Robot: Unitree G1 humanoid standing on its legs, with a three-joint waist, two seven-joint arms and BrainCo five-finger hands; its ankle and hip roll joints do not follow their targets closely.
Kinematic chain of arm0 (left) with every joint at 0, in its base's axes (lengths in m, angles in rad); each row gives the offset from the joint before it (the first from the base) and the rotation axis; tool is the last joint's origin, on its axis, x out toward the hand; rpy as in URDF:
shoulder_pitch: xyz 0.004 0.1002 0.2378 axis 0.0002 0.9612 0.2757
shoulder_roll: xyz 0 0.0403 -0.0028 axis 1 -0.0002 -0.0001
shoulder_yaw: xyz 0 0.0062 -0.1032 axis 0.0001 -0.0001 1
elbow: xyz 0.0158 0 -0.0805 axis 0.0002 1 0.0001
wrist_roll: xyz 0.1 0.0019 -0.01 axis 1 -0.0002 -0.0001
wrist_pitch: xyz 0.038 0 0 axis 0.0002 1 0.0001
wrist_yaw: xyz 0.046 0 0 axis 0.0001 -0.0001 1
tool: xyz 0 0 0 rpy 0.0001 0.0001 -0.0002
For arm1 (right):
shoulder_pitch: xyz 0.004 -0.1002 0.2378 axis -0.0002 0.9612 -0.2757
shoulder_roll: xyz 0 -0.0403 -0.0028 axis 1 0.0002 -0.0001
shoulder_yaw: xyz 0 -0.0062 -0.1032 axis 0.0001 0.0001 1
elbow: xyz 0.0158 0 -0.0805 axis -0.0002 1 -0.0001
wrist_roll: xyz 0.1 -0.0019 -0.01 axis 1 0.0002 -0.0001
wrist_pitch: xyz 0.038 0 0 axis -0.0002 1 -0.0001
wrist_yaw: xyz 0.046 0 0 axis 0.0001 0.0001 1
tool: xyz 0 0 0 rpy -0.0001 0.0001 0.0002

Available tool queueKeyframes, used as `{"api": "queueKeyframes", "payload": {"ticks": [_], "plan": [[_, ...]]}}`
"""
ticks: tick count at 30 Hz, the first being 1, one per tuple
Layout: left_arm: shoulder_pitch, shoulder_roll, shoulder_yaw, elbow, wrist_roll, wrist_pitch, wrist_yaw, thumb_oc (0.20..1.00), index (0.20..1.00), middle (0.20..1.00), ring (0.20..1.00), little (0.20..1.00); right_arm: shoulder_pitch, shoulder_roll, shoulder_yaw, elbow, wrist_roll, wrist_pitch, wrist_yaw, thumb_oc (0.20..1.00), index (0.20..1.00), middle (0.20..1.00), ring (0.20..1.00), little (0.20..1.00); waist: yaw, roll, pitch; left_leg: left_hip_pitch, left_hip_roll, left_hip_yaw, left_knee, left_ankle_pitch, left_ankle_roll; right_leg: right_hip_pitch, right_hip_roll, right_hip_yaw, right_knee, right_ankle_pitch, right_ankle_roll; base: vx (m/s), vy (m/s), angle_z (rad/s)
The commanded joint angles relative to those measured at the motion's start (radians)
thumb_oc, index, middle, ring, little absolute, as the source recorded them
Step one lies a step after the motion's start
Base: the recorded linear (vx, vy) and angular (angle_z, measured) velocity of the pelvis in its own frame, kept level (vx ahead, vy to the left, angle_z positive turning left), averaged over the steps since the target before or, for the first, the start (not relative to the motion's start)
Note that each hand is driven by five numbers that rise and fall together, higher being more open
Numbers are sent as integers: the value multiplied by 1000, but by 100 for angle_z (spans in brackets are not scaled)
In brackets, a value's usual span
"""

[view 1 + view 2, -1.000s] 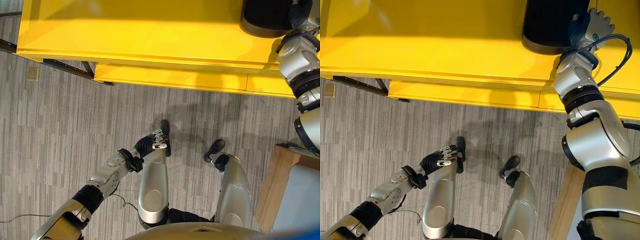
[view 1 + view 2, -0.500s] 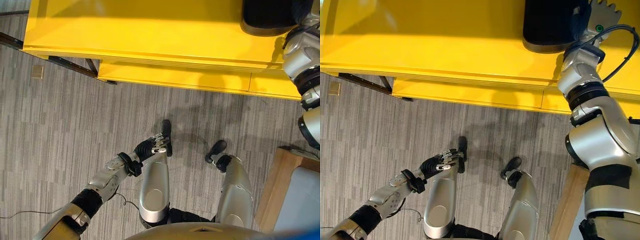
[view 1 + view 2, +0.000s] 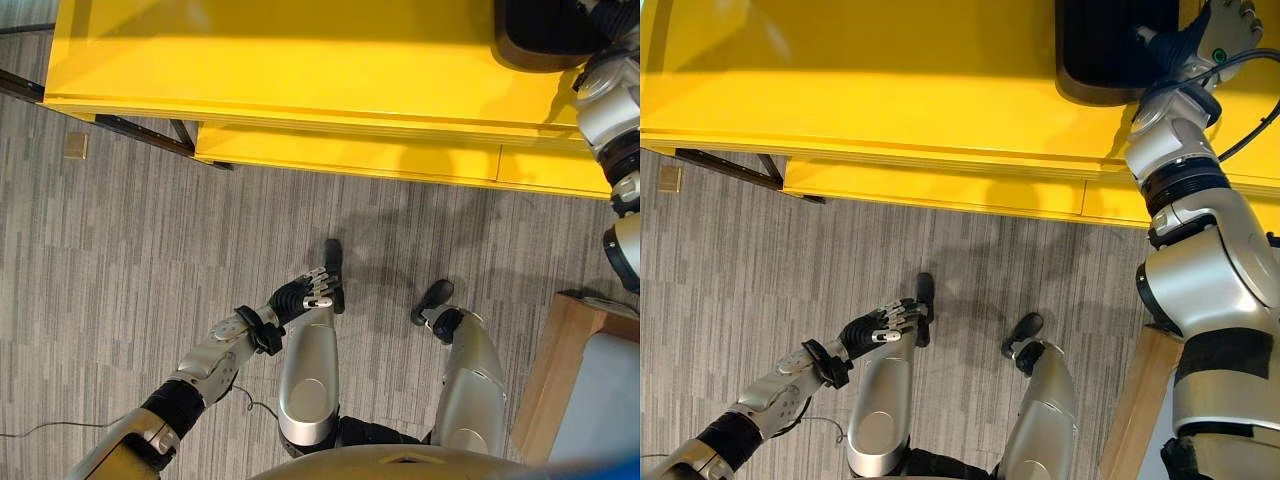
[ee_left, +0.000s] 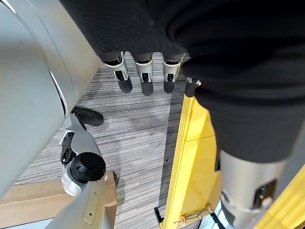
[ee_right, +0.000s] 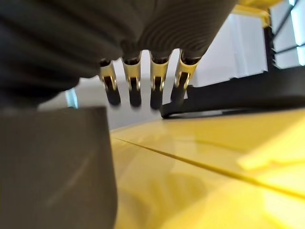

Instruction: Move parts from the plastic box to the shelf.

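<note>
Right eye view: my right hand (image 3: pixel 1225 25), fingers straight, beside 1 black part (image 3: pixel 1110 45) on yellow shelf (image 3: pixel 890 80). Left hand (image 3: pixel 875 327) relaxed, low. Risk: I nudge the part off.

floor: grey striped carpet (image 3: pixel 150 250) under me | far left: small tan square (image 3: pixel 72 146) | near right: wooden-edged table (image 3: pixel 560 350) corner

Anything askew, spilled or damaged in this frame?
Nothing stands out. The black box sits flat on the yellow shelf, the right hand beside it with fingers straight; the left hand hangs open above the floor.
</note>
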Motion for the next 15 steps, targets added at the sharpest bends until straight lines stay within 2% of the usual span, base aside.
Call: {"api": "queueKeyframes", "payload": {"ticks": [1, 2, 3, 9, 12, 14, 15], "plan": [[9, -6, -51, -54, 0, 4, -20, 1000, 1000, 1000, 1000, 1000, -76, -43, -22, -13, 126, -135, -72, 1000, 1000, 1000, 1000, 1000, 5, 22, -38, 69, 63, 14, -64, -5, -34, 13, -41, -10, 89, -30, 117, -49, 54, -3], [6, -13, -57, -57, -1, 5, -13, 1000, 1000, 1000, 1000, 1000, -64, -29, -58, -35, 159, -185, -110, 1000, 1000, 1000, 1000, 1000, 0, 22, -38, 80, 61, 17, -66, -8, -34, 21, -39, -5, 85, -30, 119, -114, 39, -4], [1, -12, -55, -59, -2, 6, -11, 1000, 1000, 1000, 1000, 1000, -65, -30, -66, -41, 155, -193, -114, 1000, 1000, 1000, 1000, 1000, 2, 24, -38, 65, 66, 23, -76, 19, -22, 8, -34, -18, 73, -6, 102, -108, 35, -3], [3, -23, -61, -63, -2, -13, 5, 1000, 1000, 1000, 1000, 1000, 20, -22, -173, -180, 60, -355, -135, 1000, 1000, 1000, 1000, 1000, -21, 21, -38, 129, 54, 38, -90, 11, -16, 61, -21, 1, 37, 3, 112, -35, 43, -3], [14, -37, -47, -55, 15, -18, -6, 1000, 1000, 1000, 1000, 1000, 118, -29, -247, -340, -3, -378, -117, 1000, 1000, 1000, 1000, 1000, -45, 16, -38, 184, 46, 53, -103, 7, -11, 109, -16, 13, -2, 16, 121, -25, 58, -8], [25, -44, -38, -58, 23, -21, -5, 1000, 1000, 1000, 1000, 1000, 207, -35, -301, -454, -7, -403, -58, 1000, 1000, 1000, 1000, 1000, -64, 10, -38, 227, 42, 63, -116, 5, -8, 150, -12, 23, -36, 23, 128, -27, 82, -10], [33, -59, -22, -53, 27, -23, -5, 1000, 1000, 1000, 1000, 1000, 298, -33, -349, -577, -25, -388, -29, 1000, 1000, 1000, 1000, 1000, -85, 5, -38, 269, 43, 76, -133, 7, -6, 187, -9, 31, -64, 32, 133, -20, 72, -10]]}}
